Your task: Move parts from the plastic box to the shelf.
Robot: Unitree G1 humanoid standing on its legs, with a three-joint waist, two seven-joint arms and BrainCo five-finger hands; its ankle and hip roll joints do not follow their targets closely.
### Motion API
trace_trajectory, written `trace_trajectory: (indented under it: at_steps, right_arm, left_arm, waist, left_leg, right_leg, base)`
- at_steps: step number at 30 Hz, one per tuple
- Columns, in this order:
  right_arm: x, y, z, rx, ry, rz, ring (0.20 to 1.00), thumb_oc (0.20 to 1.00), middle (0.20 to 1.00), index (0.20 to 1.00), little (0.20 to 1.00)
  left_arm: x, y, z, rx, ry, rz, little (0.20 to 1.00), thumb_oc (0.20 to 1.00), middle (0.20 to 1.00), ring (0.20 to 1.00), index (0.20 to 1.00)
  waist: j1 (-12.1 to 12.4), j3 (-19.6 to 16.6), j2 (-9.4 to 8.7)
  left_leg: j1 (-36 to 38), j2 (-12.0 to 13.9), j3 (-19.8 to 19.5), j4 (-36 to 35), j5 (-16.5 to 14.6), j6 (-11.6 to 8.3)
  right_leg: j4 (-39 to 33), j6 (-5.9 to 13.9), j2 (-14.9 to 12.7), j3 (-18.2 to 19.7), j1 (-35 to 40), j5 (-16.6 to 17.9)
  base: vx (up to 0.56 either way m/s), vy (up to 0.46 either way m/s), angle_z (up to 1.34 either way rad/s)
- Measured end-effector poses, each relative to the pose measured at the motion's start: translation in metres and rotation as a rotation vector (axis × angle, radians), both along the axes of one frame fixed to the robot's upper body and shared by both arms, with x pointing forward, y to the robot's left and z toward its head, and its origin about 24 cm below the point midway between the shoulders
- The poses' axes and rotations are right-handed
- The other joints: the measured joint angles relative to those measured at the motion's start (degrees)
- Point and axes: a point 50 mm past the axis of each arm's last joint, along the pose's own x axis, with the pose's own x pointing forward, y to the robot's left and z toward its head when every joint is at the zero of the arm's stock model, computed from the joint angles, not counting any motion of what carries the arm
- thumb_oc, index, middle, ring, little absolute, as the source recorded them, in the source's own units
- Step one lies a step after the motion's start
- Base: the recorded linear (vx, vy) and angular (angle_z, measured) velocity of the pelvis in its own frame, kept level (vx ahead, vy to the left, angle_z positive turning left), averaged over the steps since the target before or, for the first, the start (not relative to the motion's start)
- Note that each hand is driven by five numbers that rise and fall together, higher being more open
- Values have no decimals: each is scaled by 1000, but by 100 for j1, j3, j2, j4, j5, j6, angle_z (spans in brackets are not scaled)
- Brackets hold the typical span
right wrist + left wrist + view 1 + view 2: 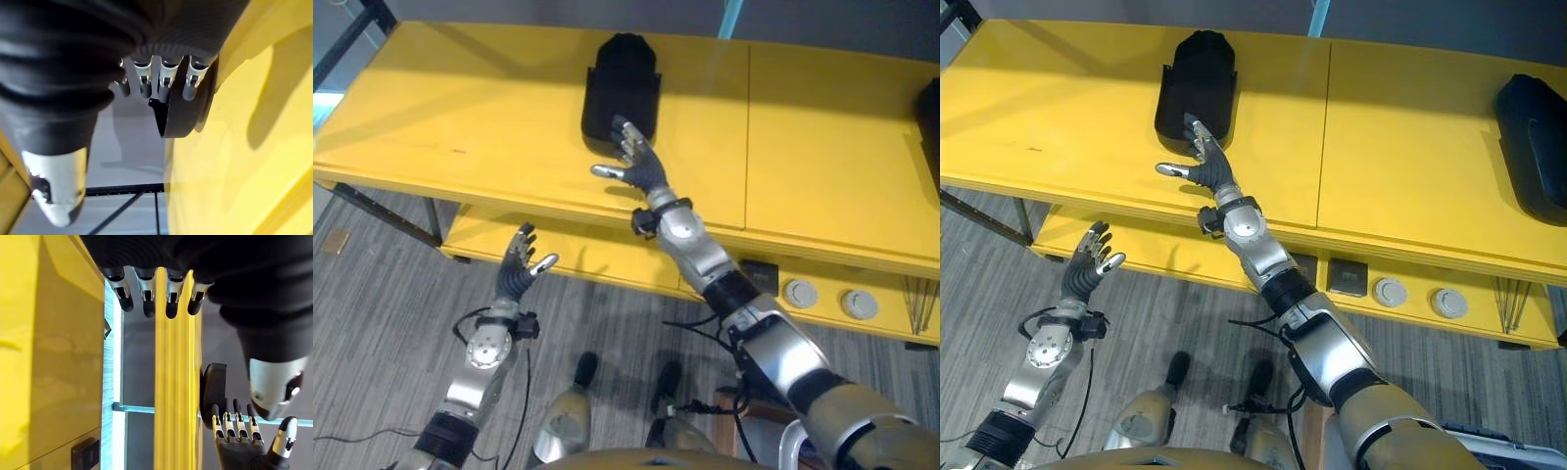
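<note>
Fingers of the left robot hand (517,266) are straight and spread, empty, hovering low before the shelf's lower tier (578,250), where grey discs (1391,292) and a dark square piece (1347,276) lie further to the right. Higher and farther off, the right robot hand (1203,162) stretches over the yellow shelf top (1410,147), fingers extended and thumb splayed, its tips at or just touching the near edge of the black part (1197,83), which already lies flat on the shelf. It grips nothing.

My reading is that this is the end of a placement: the part is set down and the hand released. The next move would call for drawing the right arm clear without nudging the part, then turning to the plastic box for another.

A second black part (1536,147) at the far right is cut off by the view's edge. Whether the fingertips actually touch the part is hard to tell.
</note>
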Motion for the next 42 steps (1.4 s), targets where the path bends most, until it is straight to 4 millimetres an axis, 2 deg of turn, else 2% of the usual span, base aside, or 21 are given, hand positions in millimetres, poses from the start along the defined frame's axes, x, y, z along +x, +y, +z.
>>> trace_trajectory:
  at_steps: [2, 3, 5, 6, 11, 12, 15, 23, 24, 27, 29, 32, 34, 35, 36, 37, 38, 39, 40, 41, 42]
  right_arm:
    - [-17, 1, 2, 64, -27, 51, 1000, 1000, 1000, 1000, 1000]
    - [-41, -6, -2, 145, -49, 104, 1000, 1000, 1000, 1000, 1000]
    - [-64, -19, -10, 233, -60, 130, 1000, 1000, 1000, 1000, 1000]
    - [-71, -30, -15, 263, -59, 132, 1000, 1000, 1000, 1000, 1000]
    - [-109, -121, -38, 311, -55, -138, 1000, 1000, 1000, 1000, 1000]
    - [-122, -143, -49, 304, -36, -232, 1000, 1000, 1000, 1000, 1000]
    - [-146, -169, -77, 257, 67, -383, 1000, 1000, 1000, 1000, 1000]
    - [-161, -171, -108, 187, 202, -436, 1000, 1000, 1000, 1000, 1000]
    - [-162, -173, -116, 169, 233, -455, 1000, 1000, 1000, 1000, 1000]
    - [-166, -177, -121, 166, 260, -486, 1000, 1000, 1000, 1000, 1000]
    - [-166, -180, -119, 146, 258, -488, 1000, 1000, 1000, 1000, 1000]
    - [-159, -179, -112, 127, 231, -462, 1000, 1000, 1000, 1000, 1000]
    - [-152, -177, -110, 134, 216, -448, 1000, 1000, 1000, 1000, 1000]
    - [-142, -175, -110, 145, 213, -433, 1000, 1000, 1000, 1000, 1000]
    - [-131, -173, -104, 145, 191, -411, 1000, 1000, 1000, 1000, 1000]
    - [-126, -170, -97, 130, 162, -379, 1000, 1000, 1000, 1000, 1000]
    - [-121, -170, -90, 81, 142, -348, 1000, 1000, 1000, 1000, 1000]
    - [-117, -171, -86, 48, 135, -333, 1000, 1000, 1000, 1000, 1000]
    - [-115, -169, -85, 60, 131, -323, 1000, 1000, 1000, 1000, 1000]
    - [-116, -168, -88, 80, 147, -319, 1000, 1000, 1000, 1000, 1000]
    - [-116, -166, -88, 81, 154, -308, 1000, 1000, 1000, 1000, 1000]
  left_arm:
    - [0, 0, 0, -3, 1, 3, 1000, 1000, 1000, 1000, 1000]
    - [-1, -1, -1, -10, 2, 9, 1000, 1000, 1000, 1000, 1000]
    - [-3, 1, -1, -15, 1, 24, 1000, 1000, 1000, 1000, 1000]
    - [-7, 8, 2, -22, -8, 56, 1000, 1000, 1000, 1000, 1000]
    - [-35, 39, -11, -2, 60, 176, 1000, 1000, 1000, 1000, 1000]
    - [-42, 46, -16, 18, 83, 196, 1000, 1000, 1000, 1000, 1000]
    - [-49, 48, -19, 65, 109, 173, 1000, 1000, 1000, 1000, 1000]
    - [-33, 23, 1, 114, 5, 3, 1000, 1000, 1000, 1000, 1000]
    - [-26, 20, 7, 110, -22, -4, 1000, 1000, 1000, 1000, 1000]
    - [-22, 11, 8, 88, -34, -29, 1000, 1000, 1000, 1000, 1000]
    - [-24, 1, 3, 65, -19, -63, 1000, 1000, 1000, 1000, 1000]
    - [-21, -6, 5, 34, -31, -69, 1000, 1000, 1000, 1000, 1000]
    - [-15, -8, 11, 25, -58, -73, 1000, 1000, 1000, 1000, 1000]
    - [-14, -6, 12, 25, -58, -71, 1000, 1000, 1000, 1000, 1000]
    - [-17, -4, 8, 20, -41, -65, 1000, 1000, 1000, 1000, 1000]
    - [-20, -2, 11, 24, -51, -67, 1000, 1000, 1000, 1000, 1000]
    - [-25, -2, 6, 3, -34, -52, 1000, 1000, 1000, 1000, 1000]
    - [-29, -4, 0, -30, -9, -37, 1000, 1000, 1000, 1000, 1000]
    - [-29, -2, -1, -28, -6, -29, 1000, 1000, 1000, 1000, 1000]
    - [-29, 0, 0, -27, -10, -19, 1000, 1000, 1000, 1000, 1000]
    - [-29, 2, 0, -35, -18, 0, 1000, 1000, 1000, 1000, 1000]
  waist:
    - [-34, 6, -8]
    - [-114, 11, -15]
    - [-268, 21, -23]
    - [-514, 34, -87]
    - [-1011, 32, -168]
    - [-1326, 15, -188]
    - [-1814, -2, -174]
    - [-2772, -278, -170]
    - [-2916, -291, -81]
    - [-3082, -309, 15]
    - [-3181, -427, 245]
    - [-3072, -550, 549]
    - [-3027, -528, 462]
    - [-2821, -433, 331]
    - [-2422, -391, 484]
    - [-2271, -393, 213]
    - [-2129, -380, 69]
    - [-2012, -399, 246]
    - [-1974, -378, 230]
    - [-1951, -366, 248]
    - [-1940, -287, 371]
  left_leg:
    - [77, -12, 65, -1, -32, 12]
    - [245, -30, 145, -3, -75, 27]
    - [479, -34, 281, -9, -164, 65]
    - [672, -42, 466, -9, -240, 86]
    - [1082, -81, 991, -14, -394, 156]
    - [1228, -93, 1151, -13, -454, 161]
    - [1462, -96, 1496, -35, -534, 193]
    - [1654, -216, 2845, -14, -670, 197]
    - [1743, -145, 3253, -17, -714, 202]
    - [1961, -68, 3557, -53, -866, 122]
    - [2034, 44, 3562, -51, -886, 22]
    - [2063, 254, 3479, 97, -927, -20]
    - [1934, 439, 3373, 775, -960, -83]
    - [1731, 531, 3098, 1563, -998, -53]
    - [1433, 834, 2343, 2305, -1098, 164]
    - [1163, 564, 1448, 3016, -1211, 104]
    - [1037, 75, 275, 3480, -1593, -175]
    - [905, -178, -466, 3720, -1753, -227]
    - [787, -429, -1031, 3835, -1806, -162]
    - [768, -529, -1244, 3697, -1793, -95]
    - [723, -333, -1349, 3532, -1812, 23]
  right_leg:
    - [1, -10, 11, 69, 41, 15]
    - [2, -3, 17, 126, 170, 9]
    - [2, 33, 15, 254, 351, -20]
    - [1, 126, 11, 410, 424, -84]
    - [62, 189, 40, 903, 577, -102]
    - [38, 221, 54, 1003, 639, -84]
    - [82, 256, 116, 1344, 714, -72]
    - [68, 666, 307, 2027, 240, -201]
    - [232, 756, 384, 2098, 100, -257]
    - [691, 711, 493, 1894, -51, -253]
    - [1036, 544, 630, 1763, -168, -340]
    - [797, 466, 875, 1708, -31, -361]
    - [627, 424, 942, 1619, 128, -456]
    - [550, 870, 968, 1627, 218, -896]
    - [1568, 306, 1164, 1589, -139, -1285]
    - [3055, -405, 1130, 1824, -482, -1601]
    - [3063, -225, 1258, 2430, -303, -1586]
    - [2760, 32, 1453, 2640, -204, -1423]
    - [2346, 362, 1541, 2828, -100, -1197]
    - [2166, 999, 1560, 2900, -76, -1177]
    - [2781, 894, 1778, 3022, -312, -1283]
  base:
    - [29, 49, -18]
    - [42, 49, -28]
    - [47, 43, -45]
    - [60, 66, -58]
    - [52, 64, -54]
    - [35, 66, -59]
    - [-11, 33, -66]
    - [-39, -21, -93]
    - [17, -66, -128]
    - [40, -101, -75]
    - [64, -135, -9]
    - [69, -154, -19]
    - [77, -100, -35]
    - [4, -58, -135]
    - [-26, -41, -193]
    - [-46, -9, -205]
    - [-59, 40, -184]
    - [-96, 71, -175]
    - [-105, 105, -162]
    - [-114, 108, -139]
    - [-130, 118, -97]
